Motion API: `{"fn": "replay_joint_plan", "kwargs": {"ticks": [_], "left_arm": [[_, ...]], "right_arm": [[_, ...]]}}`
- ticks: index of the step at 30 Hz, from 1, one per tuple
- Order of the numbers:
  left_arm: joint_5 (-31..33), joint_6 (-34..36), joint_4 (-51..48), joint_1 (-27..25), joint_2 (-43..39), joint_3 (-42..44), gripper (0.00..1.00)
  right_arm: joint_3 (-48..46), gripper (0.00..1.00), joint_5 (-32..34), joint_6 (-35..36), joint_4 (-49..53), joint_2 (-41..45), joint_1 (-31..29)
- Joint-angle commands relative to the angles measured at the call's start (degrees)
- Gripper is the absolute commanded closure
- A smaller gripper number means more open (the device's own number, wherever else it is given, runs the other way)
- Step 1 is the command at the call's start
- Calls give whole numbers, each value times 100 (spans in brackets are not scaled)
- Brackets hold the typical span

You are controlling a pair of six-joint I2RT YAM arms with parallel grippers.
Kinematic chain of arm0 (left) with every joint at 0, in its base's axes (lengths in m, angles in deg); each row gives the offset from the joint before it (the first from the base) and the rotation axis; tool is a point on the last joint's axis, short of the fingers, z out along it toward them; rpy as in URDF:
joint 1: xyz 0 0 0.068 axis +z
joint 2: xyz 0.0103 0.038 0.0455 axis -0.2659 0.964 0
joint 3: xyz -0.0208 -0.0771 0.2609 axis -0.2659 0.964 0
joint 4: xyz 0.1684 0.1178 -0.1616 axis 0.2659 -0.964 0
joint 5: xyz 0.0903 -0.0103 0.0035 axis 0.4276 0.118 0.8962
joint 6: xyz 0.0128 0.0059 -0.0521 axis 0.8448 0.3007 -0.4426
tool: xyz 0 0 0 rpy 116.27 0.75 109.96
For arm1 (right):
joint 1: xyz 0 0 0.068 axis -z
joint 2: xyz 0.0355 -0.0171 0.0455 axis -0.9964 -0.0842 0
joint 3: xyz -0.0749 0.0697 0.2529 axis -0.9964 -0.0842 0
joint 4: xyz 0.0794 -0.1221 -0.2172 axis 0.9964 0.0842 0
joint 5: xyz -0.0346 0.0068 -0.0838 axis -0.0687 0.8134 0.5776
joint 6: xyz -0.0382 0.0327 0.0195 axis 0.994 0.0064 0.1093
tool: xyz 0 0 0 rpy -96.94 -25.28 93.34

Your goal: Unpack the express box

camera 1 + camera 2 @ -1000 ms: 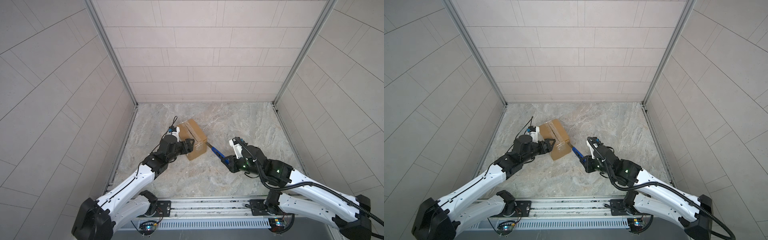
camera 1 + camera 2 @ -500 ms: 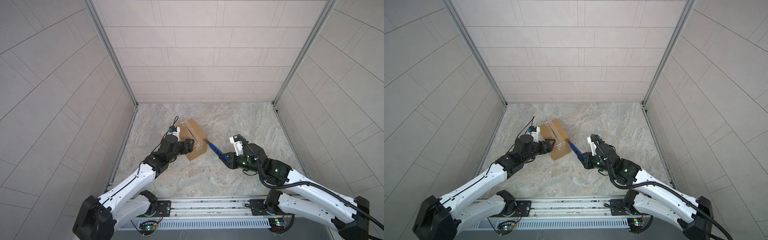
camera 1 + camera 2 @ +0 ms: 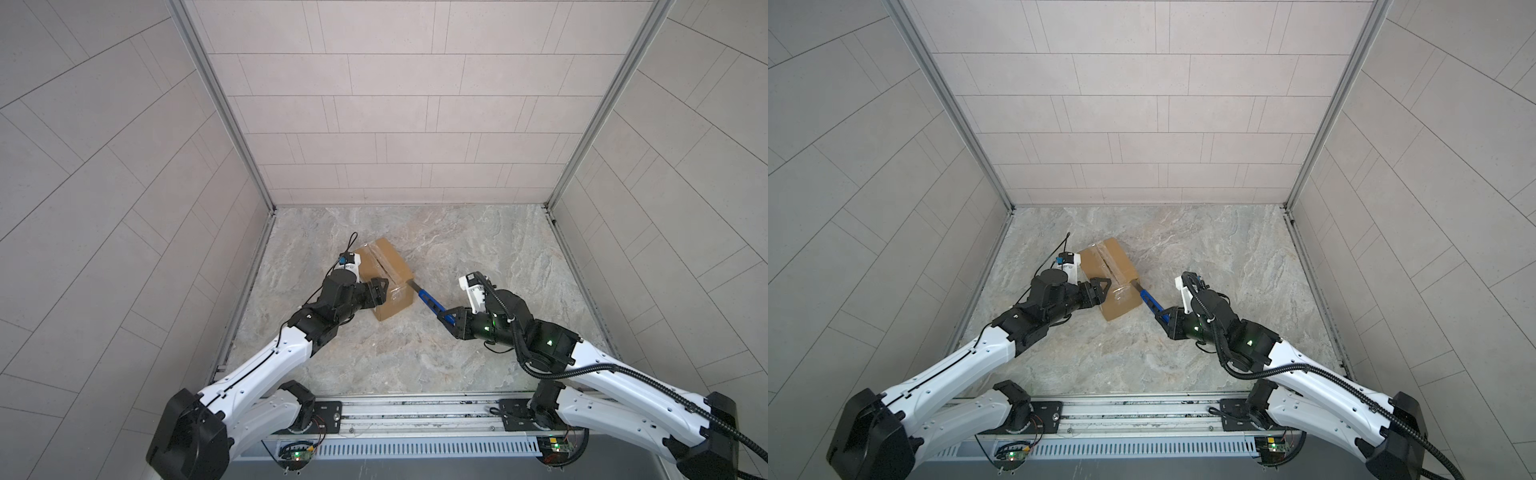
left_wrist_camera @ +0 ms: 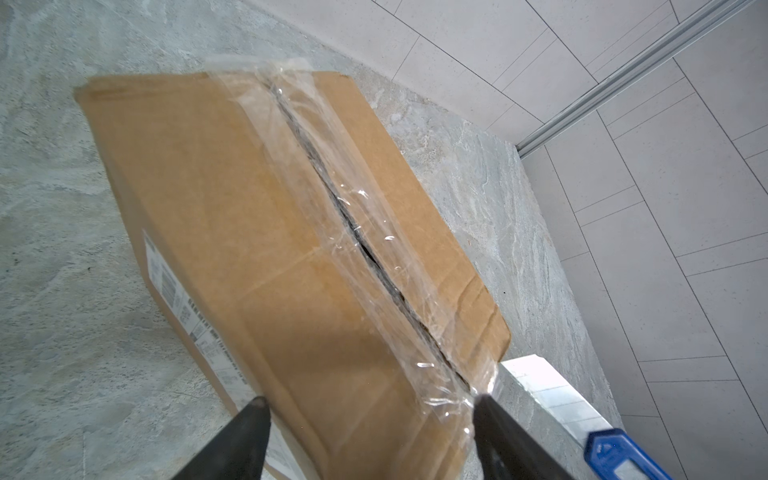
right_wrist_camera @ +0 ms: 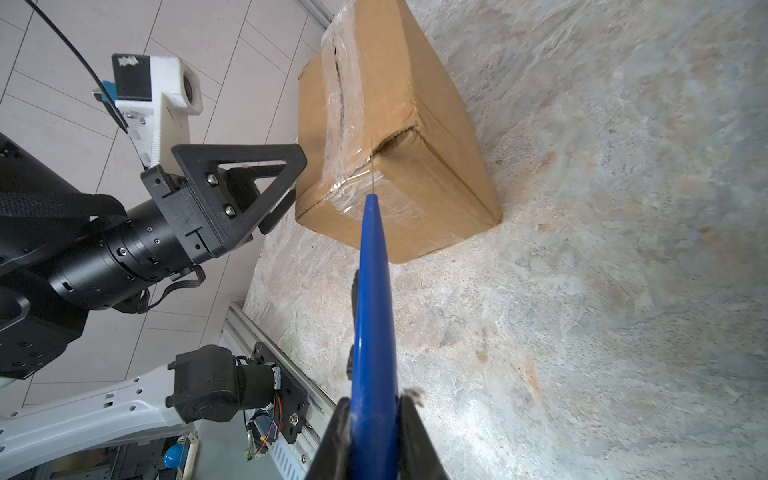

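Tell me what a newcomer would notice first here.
The blue utility knife clamped in the right claw, its blade meeting the taped end of the express box left of centre. Next, the clear tape already split along the box's top seam, and the open left claw at its side.

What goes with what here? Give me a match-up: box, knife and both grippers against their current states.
Things:
1. express box
2. utility knife
3. left gripper
4. right gripper

States:
A. shut on the blue handle
B. top seam slit open
C. jaws wide apart, at the box's side
D. blade at the box's end edge

Pairs: 1-B, 2-D, 3-C, 4-A
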Motion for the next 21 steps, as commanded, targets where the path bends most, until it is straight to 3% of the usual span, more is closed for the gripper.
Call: {"fn": "replay_joint_plan", "kwargs": {"ticks": [1,21], "left_arm": [[44,56,75,18,37,-34,20],[42,-11,93,46,3,2,21]], "right_arm": [[-79,100,24,-146,-134,88,37],[-198,100,-73,-400,-409,275,46]]}}
